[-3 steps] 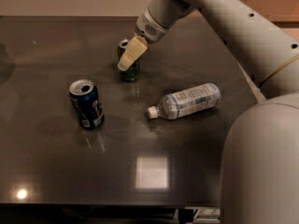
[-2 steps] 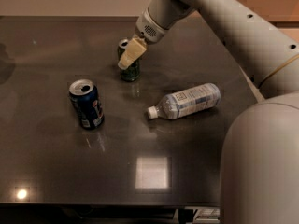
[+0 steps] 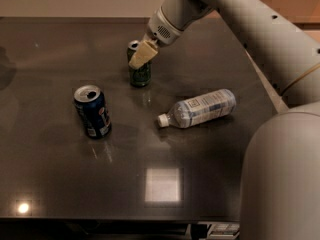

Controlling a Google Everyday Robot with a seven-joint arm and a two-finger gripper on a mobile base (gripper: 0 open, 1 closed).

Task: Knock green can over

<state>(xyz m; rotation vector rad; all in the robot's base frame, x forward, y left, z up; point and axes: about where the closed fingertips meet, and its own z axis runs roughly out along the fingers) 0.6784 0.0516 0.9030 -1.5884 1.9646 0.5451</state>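
Note:
The green can [image 3: 140, 75] stands upright on the dark table [image 3: 60, 184], towards the back and a little left of the middle. Its silver top shows to the left of the gripper. My gripper [image 3: 141, 55], cream-coloured at its tip, reaches down from the upper right and sits in front of the can's upper part, at its rim, hiding part of it. I cannot tell whether it touches the can.
A dark blue can [image 3: 93, 111] stands upright at the left, in front of the green can. A clear plastic bottle with a white cap [image 3: 197, 108] lies on its side to the right. My arm [image 3: 250, 19] spans the upper right and my body [image 3: 282, 179] fills the lower right.
The gripper has shifted very slightly at the can's rim. The green can still stands upright, and the other things have not moved.

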